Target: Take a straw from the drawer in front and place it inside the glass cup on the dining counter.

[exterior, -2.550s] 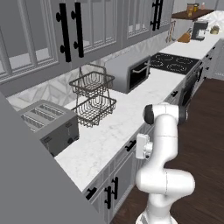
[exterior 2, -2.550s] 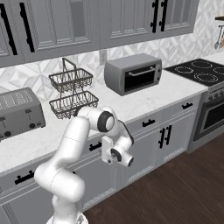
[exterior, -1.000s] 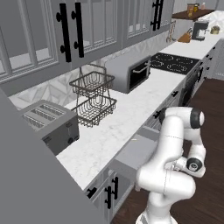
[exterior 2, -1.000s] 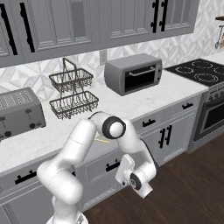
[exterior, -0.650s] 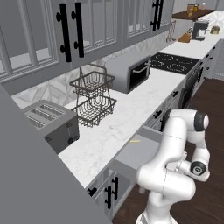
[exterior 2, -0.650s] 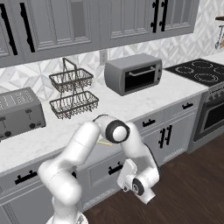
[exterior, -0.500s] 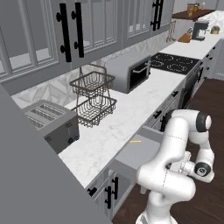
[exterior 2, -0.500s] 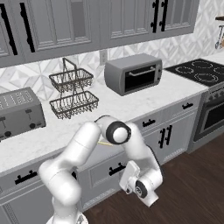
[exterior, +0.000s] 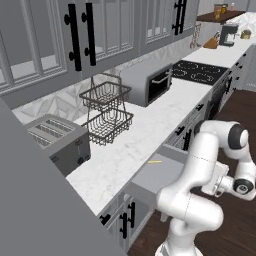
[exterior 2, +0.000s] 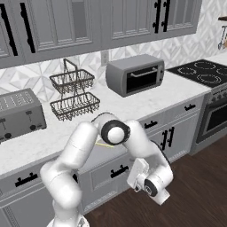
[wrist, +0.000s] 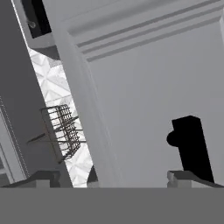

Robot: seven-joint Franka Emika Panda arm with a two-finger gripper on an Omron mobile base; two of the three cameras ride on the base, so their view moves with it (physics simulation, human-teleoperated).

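**Drawer open, straw lying flat inside, gripper low in front**

Grey kitchen cabinets run along a white marble worktop (exterior: pixel 150 125) that carries a silver toaster (exterior: pixel 57 140), a two-tier black wire basket stand (exterior: pixel 106 115) and a grey toaster oven (exterior: pixel 147 82). Taking the wire basket stand as landmark: the wide shallow grey drawer (exterior: pixel 157 175) stands pulled out below the worktop edge, in front of the stand and slightly toward the oven side.

Inside the drawer lies the thin yellow straw (exterior: pixel 154 161), flat on the drawer floor near its back edge. Its long axis runs at a clear angle to the worktop's front edge. In the right base view only a short yellow sliver of the straw (exterior 2: pixel 104 144) shows, the rest hidden behind the white arm's elbow.

The two-finger gripper (exterior 2: pixel 136 176) hangs low in front of the drawer's flat front panel (exterior 2: pixel 111 170), beside its black bar handle (exterior 2: pixel 119 172). In the hand view two small dark tips sit far apart at the bottom with nothing between them, so the jaws stand wide and empty. That view, strongly tilted, also shows the drawer's front panel (wrist: pixel 153 78) with its black handle (wrist: pixel 190 146) and a slice of the basket stand; the drawer interior is out of its frame.
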